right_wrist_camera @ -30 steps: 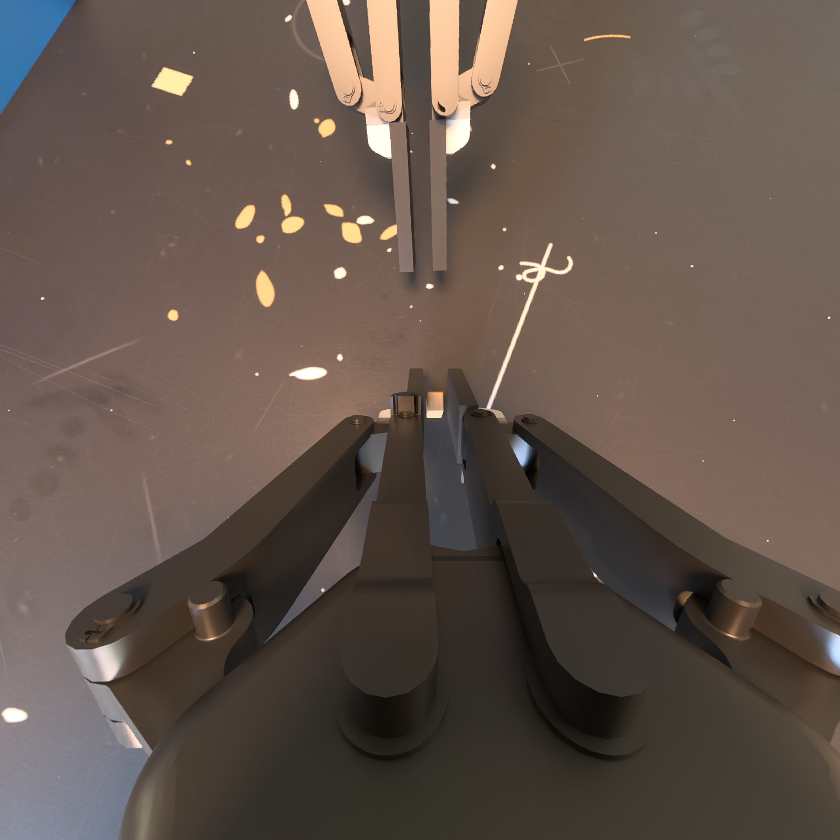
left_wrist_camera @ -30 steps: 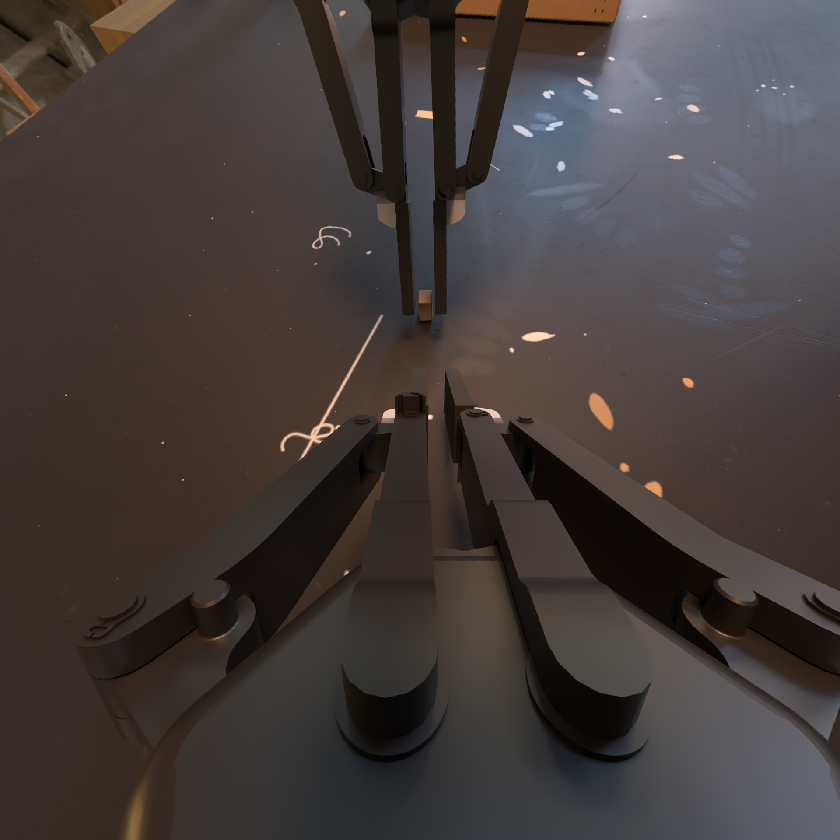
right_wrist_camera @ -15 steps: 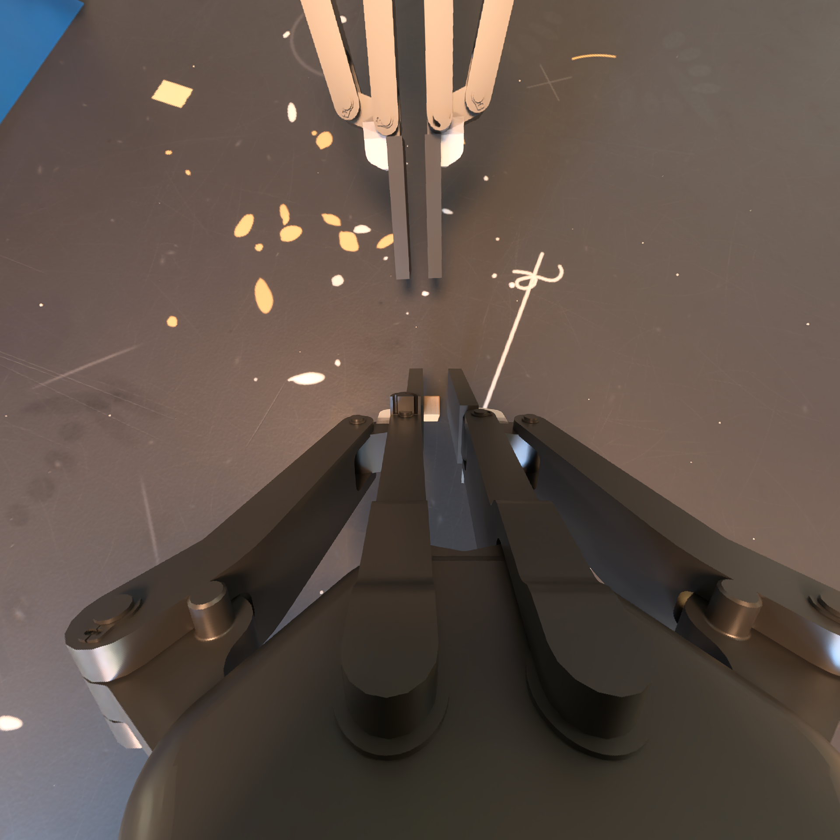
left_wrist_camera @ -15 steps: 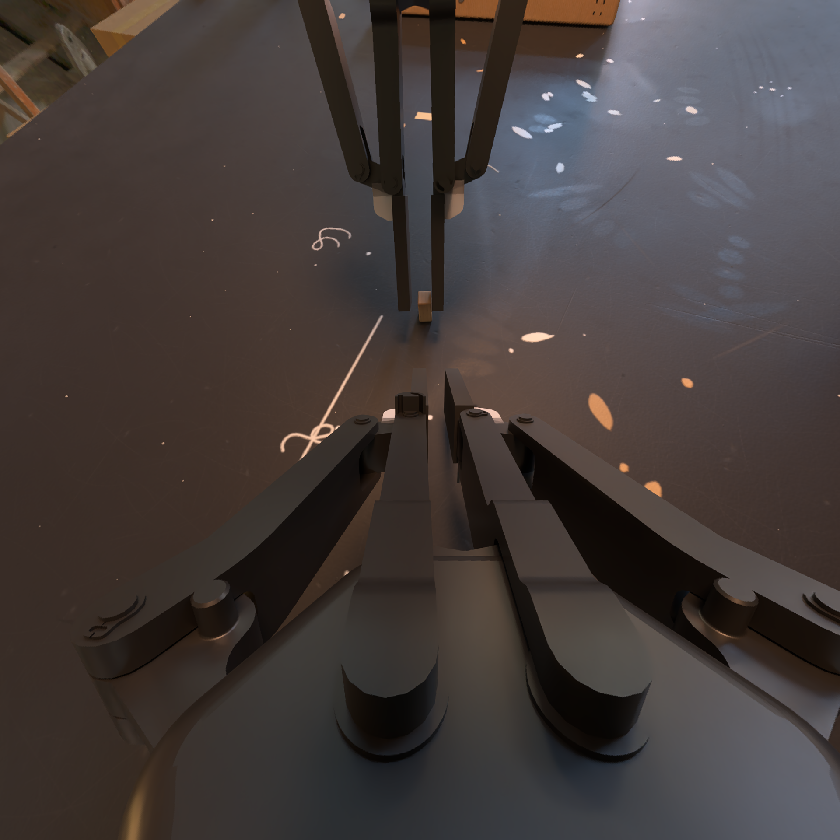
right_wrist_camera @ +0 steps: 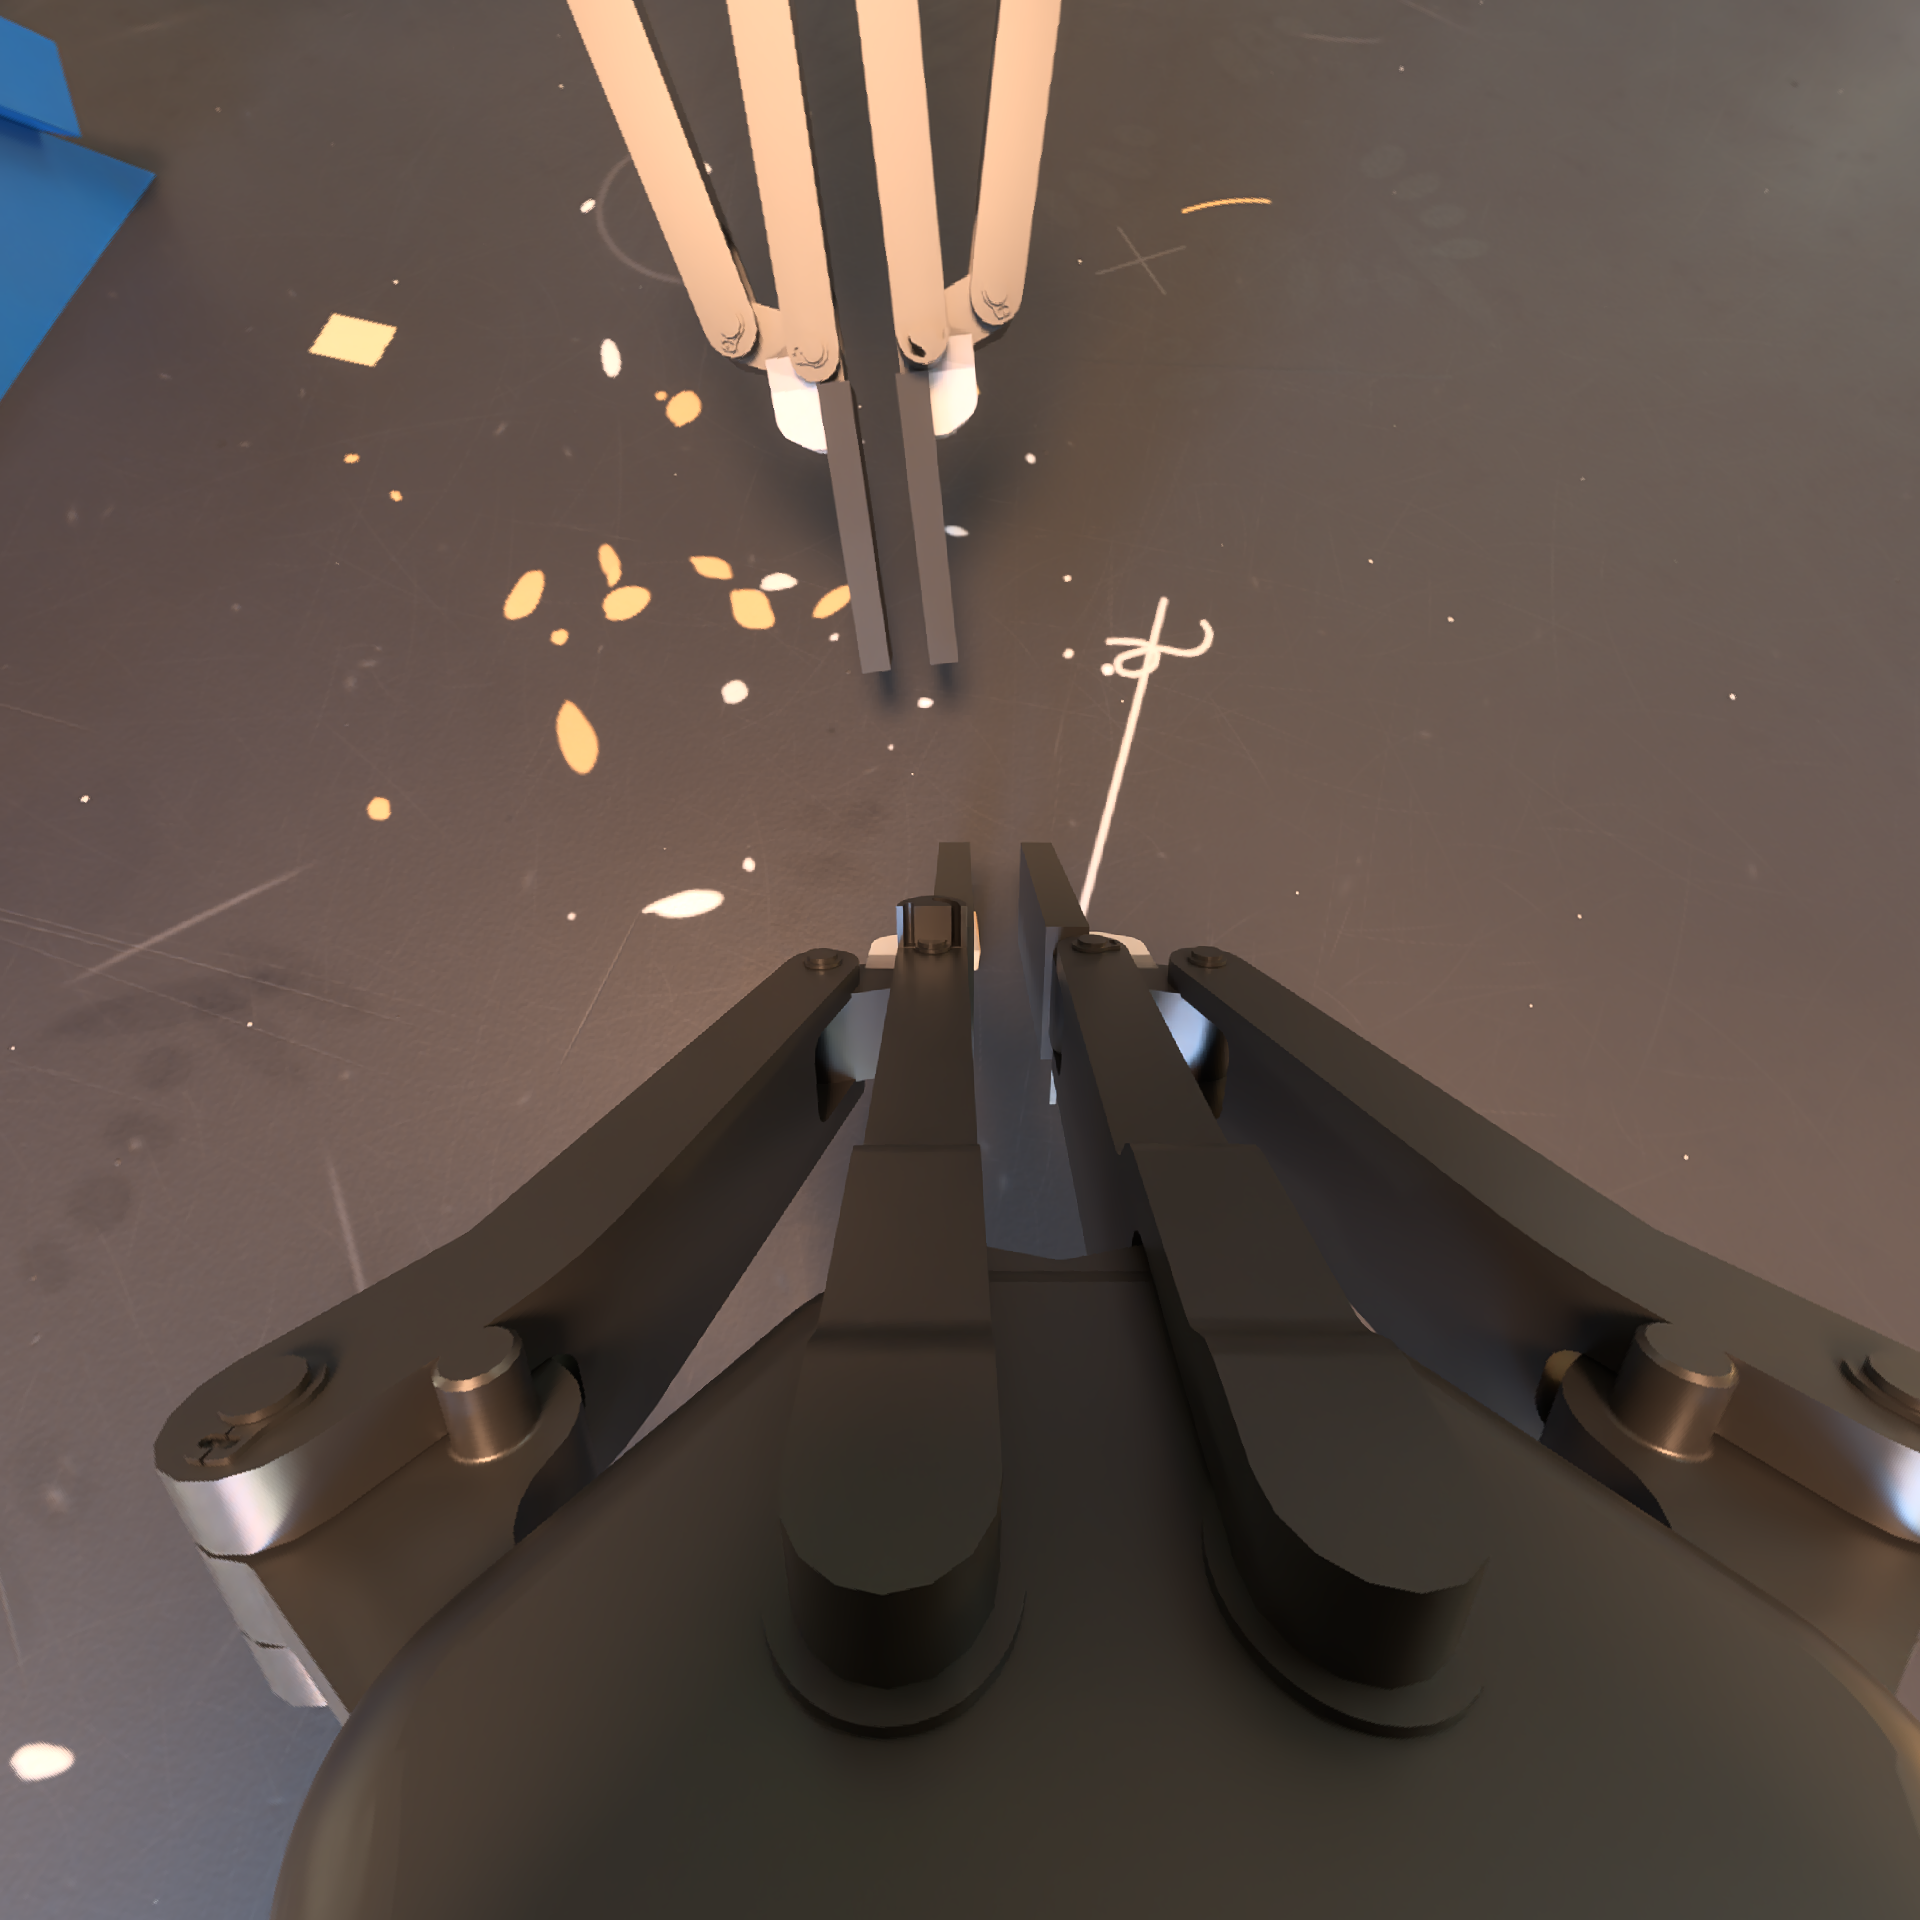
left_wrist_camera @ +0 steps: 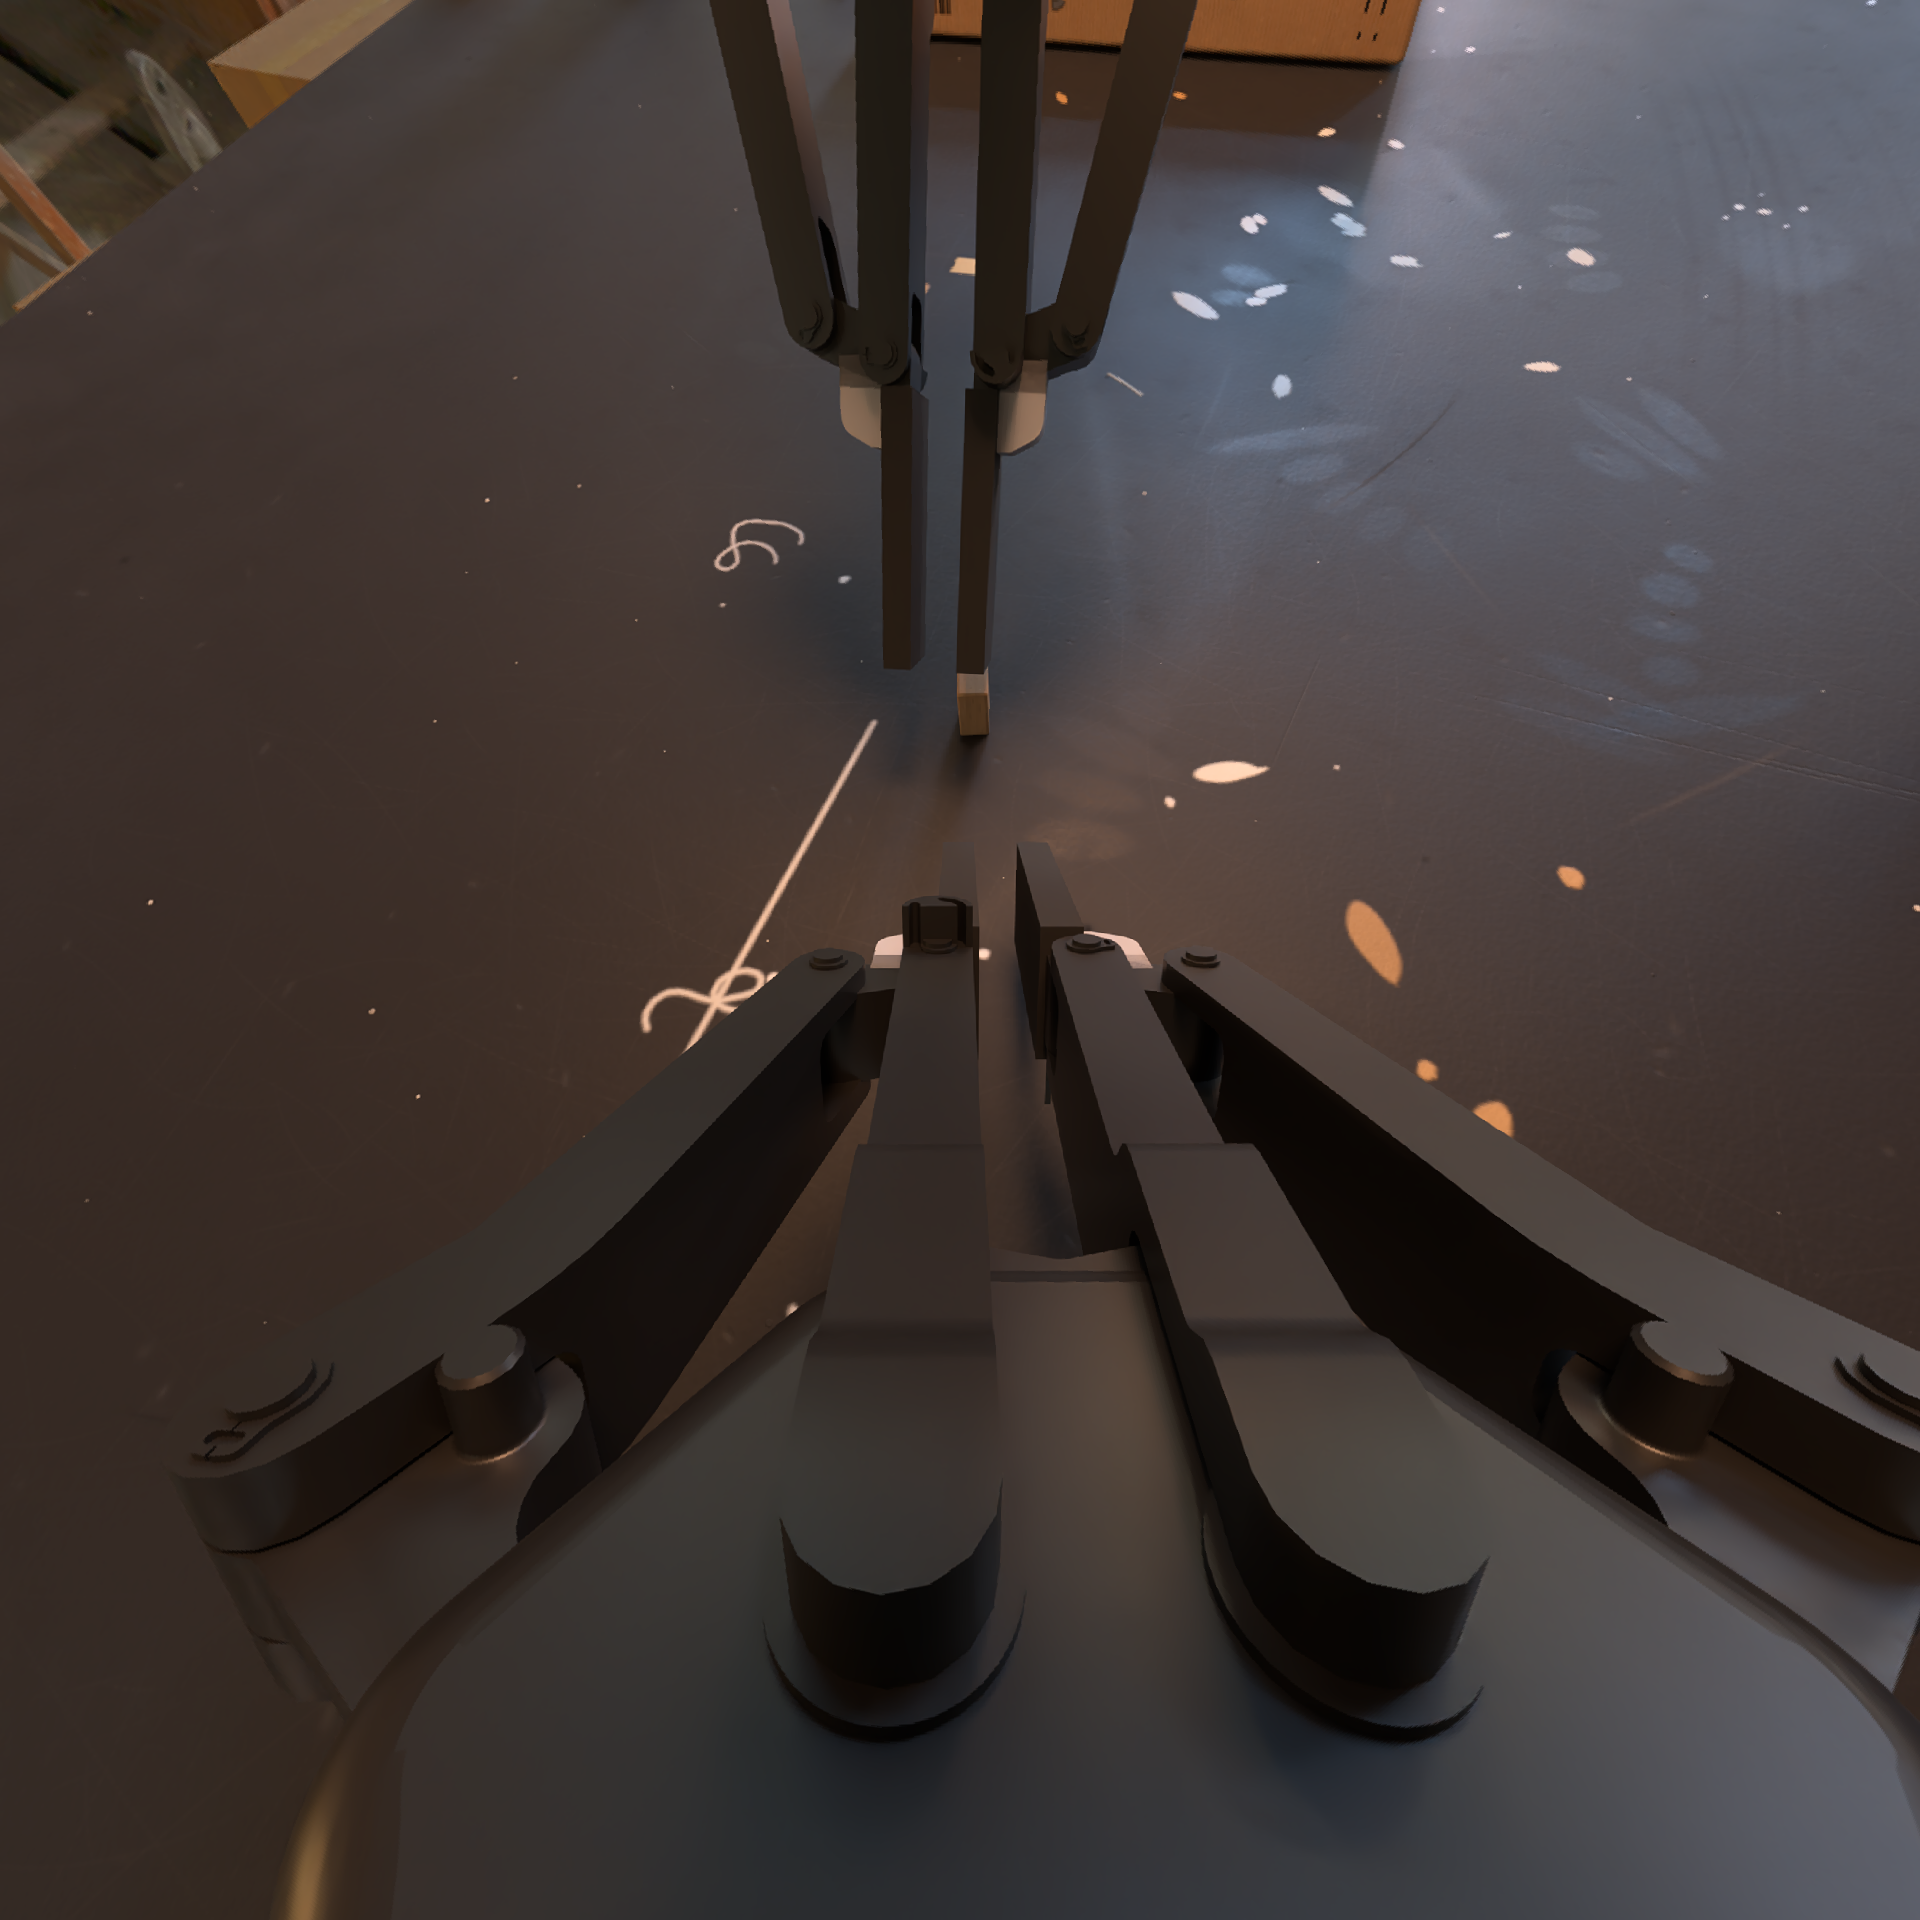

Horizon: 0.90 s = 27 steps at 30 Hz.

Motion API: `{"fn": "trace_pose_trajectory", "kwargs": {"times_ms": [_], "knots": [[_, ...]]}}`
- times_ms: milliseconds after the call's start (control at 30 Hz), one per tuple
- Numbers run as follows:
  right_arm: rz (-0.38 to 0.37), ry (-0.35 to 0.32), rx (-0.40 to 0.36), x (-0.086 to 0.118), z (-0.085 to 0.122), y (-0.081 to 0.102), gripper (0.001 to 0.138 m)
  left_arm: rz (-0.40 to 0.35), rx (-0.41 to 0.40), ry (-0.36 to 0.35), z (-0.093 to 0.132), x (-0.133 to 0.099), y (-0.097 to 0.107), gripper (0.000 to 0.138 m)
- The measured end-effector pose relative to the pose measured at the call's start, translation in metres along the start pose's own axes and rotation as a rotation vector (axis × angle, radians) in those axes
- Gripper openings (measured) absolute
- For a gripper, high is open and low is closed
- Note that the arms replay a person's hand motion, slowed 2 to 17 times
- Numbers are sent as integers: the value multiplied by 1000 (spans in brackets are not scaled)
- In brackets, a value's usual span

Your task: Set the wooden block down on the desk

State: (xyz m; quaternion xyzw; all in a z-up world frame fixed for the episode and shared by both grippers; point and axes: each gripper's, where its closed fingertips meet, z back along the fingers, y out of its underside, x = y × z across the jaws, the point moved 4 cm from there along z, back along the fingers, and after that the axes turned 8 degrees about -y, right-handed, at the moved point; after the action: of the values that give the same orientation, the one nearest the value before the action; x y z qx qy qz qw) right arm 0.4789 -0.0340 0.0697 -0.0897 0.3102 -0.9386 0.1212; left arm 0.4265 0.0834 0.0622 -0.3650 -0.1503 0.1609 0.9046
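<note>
A small wooden block [left_wrist_camera: 971, 710] stands on the dark desk [left_wrist_camera: 416, 727], seen in the left wrist view. My right gripper [left_wrist_camera: 940, 665] hangs just above it with its fingers a narrow gap apart. The block sits below its right fingertip, free of both fingers. In the right wrist view my right gripper [right_wrist_camera: 992, 862] is empty with a narrow gap, and the block is hidden. My left gripper [left_wrist_camera: 992, 862] is low over the desk just short of the block, empty, its fingers a narrow gap apart. It also shows opposite in the right wrist view [right_wrist_camera: 907, 665].
A cardboard box [left_wrist_camera: 1247, 26] stands at the desk's far edge and a wooden piece [left_wrist_camera: 301, 52] at the far left corner. A blue object [right_wrist_camera: 52, 208] lies at the upper left in the right wrist view. White chalk marks [left_wrist_camera: 800, 862] cross the desk.
The right gripper has let go of the block and risen. The block was between its fingertips and now stands alone on the desk. The left gripper has not moved.
</note>
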Motion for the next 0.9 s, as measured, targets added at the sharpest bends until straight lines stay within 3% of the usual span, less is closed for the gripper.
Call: {"fn": "trace_pose_trajectory", "kwargs": {"times_ms": [600,900], "knots": [[-131,94,-40,-1,1,14,10,-2,-4,-6,1,0,0,11],[-260,170,-91,3,6,20,14,6,-9,-11,3,1,0,11]]}}
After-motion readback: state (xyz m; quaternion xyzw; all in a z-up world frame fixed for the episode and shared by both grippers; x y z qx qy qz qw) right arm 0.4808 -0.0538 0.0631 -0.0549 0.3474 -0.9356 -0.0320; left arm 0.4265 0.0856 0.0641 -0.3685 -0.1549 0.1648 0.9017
